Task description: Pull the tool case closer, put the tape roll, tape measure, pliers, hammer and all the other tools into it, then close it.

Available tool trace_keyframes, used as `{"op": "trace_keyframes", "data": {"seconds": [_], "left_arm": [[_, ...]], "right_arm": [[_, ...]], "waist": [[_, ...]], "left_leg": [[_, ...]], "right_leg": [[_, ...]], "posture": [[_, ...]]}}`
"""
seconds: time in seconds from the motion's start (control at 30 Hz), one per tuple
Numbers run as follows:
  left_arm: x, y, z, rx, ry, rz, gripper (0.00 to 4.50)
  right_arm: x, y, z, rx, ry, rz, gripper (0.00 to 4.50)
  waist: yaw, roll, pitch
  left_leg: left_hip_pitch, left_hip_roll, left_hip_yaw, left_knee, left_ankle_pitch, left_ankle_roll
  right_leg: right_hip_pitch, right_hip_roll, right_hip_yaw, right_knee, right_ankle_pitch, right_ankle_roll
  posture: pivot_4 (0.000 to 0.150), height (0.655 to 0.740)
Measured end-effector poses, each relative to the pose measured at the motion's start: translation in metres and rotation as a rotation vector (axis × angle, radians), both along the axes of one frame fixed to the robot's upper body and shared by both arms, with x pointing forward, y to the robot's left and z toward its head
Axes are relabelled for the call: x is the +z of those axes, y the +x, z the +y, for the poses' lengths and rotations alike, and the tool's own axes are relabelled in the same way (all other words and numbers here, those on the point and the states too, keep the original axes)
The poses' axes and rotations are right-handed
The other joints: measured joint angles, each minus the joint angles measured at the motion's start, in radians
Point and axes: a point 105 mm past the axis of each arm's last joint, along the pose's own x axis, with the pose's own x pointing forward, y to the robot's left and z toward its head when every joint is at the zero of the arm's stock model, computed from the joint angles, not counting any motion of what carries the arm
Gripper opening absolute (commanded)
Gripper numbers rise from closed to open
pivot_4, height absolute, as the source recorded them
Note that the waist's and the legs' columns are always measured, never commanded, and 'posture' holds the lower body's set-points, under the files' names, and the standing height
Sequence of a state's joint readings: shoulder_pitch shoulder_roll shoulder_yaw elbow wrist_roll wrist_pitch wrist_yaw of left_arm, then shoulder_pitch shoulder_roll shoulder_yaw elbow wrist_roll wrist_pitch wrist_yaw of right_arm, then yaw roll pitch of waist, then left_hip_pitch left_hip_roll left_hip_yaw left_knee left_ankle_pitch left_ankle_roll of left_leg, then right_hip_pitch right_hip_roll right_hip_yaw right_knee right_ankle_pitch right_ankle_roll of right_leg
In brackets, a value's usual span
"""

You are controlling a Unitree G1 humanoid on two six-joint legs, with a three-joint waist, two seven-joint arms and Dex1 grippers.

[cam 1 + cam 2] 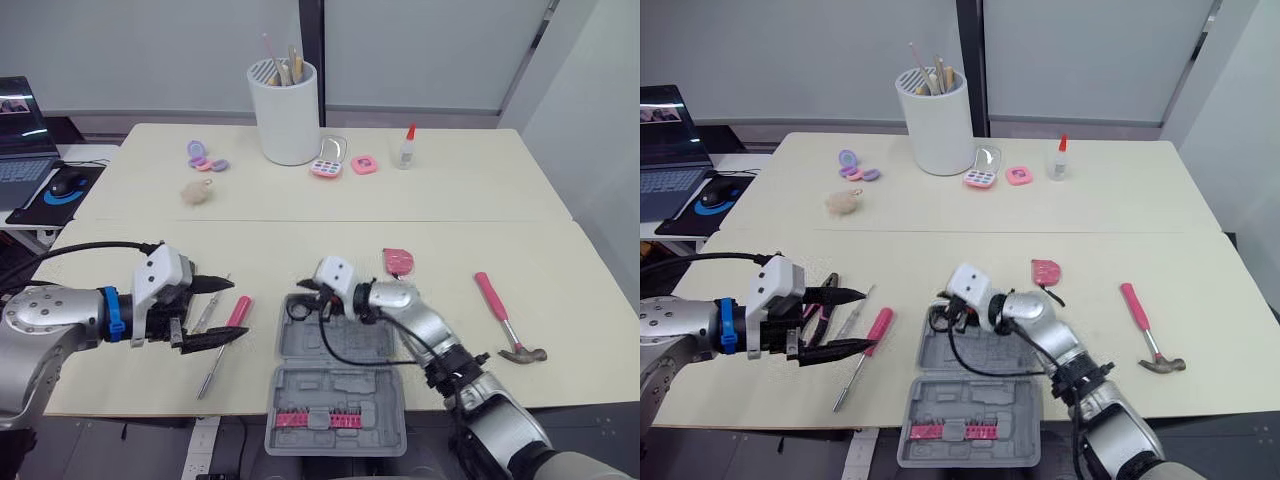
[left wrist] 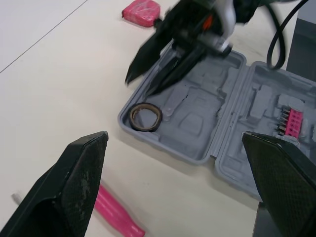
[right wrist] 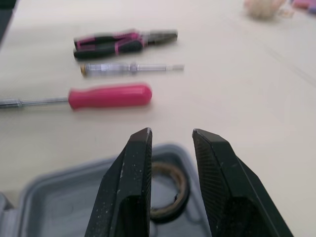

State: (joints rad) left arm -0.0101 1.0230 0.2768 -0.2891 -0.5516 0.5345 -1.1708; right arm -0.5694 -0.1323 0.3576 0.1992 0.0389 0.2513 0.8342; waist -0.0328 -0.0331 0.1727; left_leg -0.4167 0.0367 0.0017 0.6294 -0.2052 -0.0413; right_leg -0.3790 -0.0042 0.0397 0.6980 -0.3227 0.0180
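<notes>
The brown tape roll lies in the grey plastic tool case, so the right gripper hangs parted and empty. Lower left, the left gripper gapes wide, seemingly ready to pick.

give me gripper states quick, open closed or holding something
Left gripper: open wide, holding nothing.
Right gripper: open by a narrow gap, empty, above the tape roll lying in the tool case.
</notes>
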Motion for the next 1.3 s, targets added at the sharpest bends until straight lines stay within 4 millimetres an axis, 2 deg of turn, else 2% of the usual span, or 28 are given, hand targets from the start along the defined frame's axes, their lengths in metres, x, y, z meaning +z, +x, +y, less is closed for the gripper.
{"op": "trace_keyframes", "data": {"seconds": [0.03, 0.13, 0.27, 0.37, 0.43, 0.53, 0.67, 0.77, 1.0, 1.3], "left_arm": [[0.001, 0.002, 0.006, 0.023, -0.008, 0.001, 4.5], [0.002, 0.007, 0.024, 0.093, -0.03, 0.009, 4.5], [0.012, 0.013, 0.045, 0.161, -0.053, -0.005, 4.5], [0.017, 0.012, 0.079, 0.263, -0.058, 0.006, 4.5], [0.018, 0.013, 0.093, 0.304, -0.068, 0.004, 4.5], [0.015, 0.011, 0.111, 0.357, -0.074, 0.017, 4.5], [0.007, 0.008, 0.127, 0.406, -0.078, 0.035, 4.5], [0.001, 0.003, 0.151, 0.497, -0.068, 0.051, 4.5], [-0.001, 0.003, 0.16, 0.524, -0.056, 0.04, 4.5], [0.001, 0.005, 0.162, 0.539, -0.028, 0.017, 4.5]], "right_arm": [[0.009, 0.0, -0.013, 0.008, -0.005, -0.012, 1.42], [0.029, -0.001, -0.062, -0.011, -0.045, -0.027, 1.92], [0.038, -0.013, -0.128, -0.038, -0.131, 0.012, 2.95], [0.049, -0.02, -0.192, -0.158, -0.208, 0.041, 3.83], [0.059, -0.024, -0.215, -0.215, -0.217, 0.04, 4.47], [0.06, -0.03, -0.249, -0.305, -0.246, 0.074, 4.47], [0.057, -0.035, -0.276, -0.38, -0.252, 0.115, 4.47], [0.054, -0.037, -0.308, -0.48, -0.248, 0.141, 4.47], [0.043, -0.039, -0.325, -0.524, -0.26, 0.153, 4.47], [0.04, -0.038, -0.326, -0.526, -0.291, 0.134, 4.47]], "waist": [[0.002, 0.0, 0.0], [0.007, 0.0, 0.0], [0.006, -0.001, 0.002], [0.004, 0.0, 0.003], [-0.003, 0.0, 0.003], [-0.004, 0.0, 0.003], [-0.003, 0.0, 0.003], [0.0, 0.0, 0.003], [0.0, 0.0, 0.003], [0.0, 0.0, 0.003]], "left_leg": [[0.0, 0.0, 0.0, 0.0, 0.0, 0.0], [-0.001, -0.001, 0.0, 0.0, 0.0, 0.0], [-0.001, -0.001, 0.0, 0.0, 0.0, 0.0], [-0.001, -0.002, 0.001, -0.001, 0.0, 0.0], [0.0, 0.001, 0.003, -0.001, 0.0, 0.0], [0.0, 0.003, 0.004, -0.001, 0.0, 0.0], [0.0, 0.004, 0.005, -0.001, 0.0, 0.0], [0.0, 0.003, 0.006, -0.001, 0.0, 0.0], [0.0, 0.004, 0.006, -0.001, 0.0, 0.0], [0.0, 0.004, 0.006, -0.001, 0.0, 0.0]], "right_leg": [[0.0, 0.0, 0.0, 0.0, 0.0, 0.0], [0.0, -0.001, -0.001, -0.001, 0.0, 0.0], [0.0, -0.002, 0.0, -0.001, 0.0, 0.0], [-0.001, -0.002, 0.0, -0.001, 0.0, -0.001], [-0.001, 0.0, 0.001, -0.001, 0.0, -0.001], [-0.001, 0.002, 0.001, -0.001, -0.001, -0.001], [-0.002, 0.002, 0.002, -0.001, -0.001, -0.002], [-0.002, 0.001, 0.002, -0.001, -0.001, -0.002], [-0.002, 0.002, 0.002, -0.001, 0.0, -0.002], [-0.002, 0.002, 0.002, -0.001, 0.0, -0.002]], "posture": [[0.15, 0.74], [0.15, 0.74], [0.15, 0.74], [0.15, 0.74], [0.15, 0.74], [0.15, 0.74], [0.15, 0.74], [0.15, 0.74], [0.15, 0.74], [0.15, 0.74]]}}
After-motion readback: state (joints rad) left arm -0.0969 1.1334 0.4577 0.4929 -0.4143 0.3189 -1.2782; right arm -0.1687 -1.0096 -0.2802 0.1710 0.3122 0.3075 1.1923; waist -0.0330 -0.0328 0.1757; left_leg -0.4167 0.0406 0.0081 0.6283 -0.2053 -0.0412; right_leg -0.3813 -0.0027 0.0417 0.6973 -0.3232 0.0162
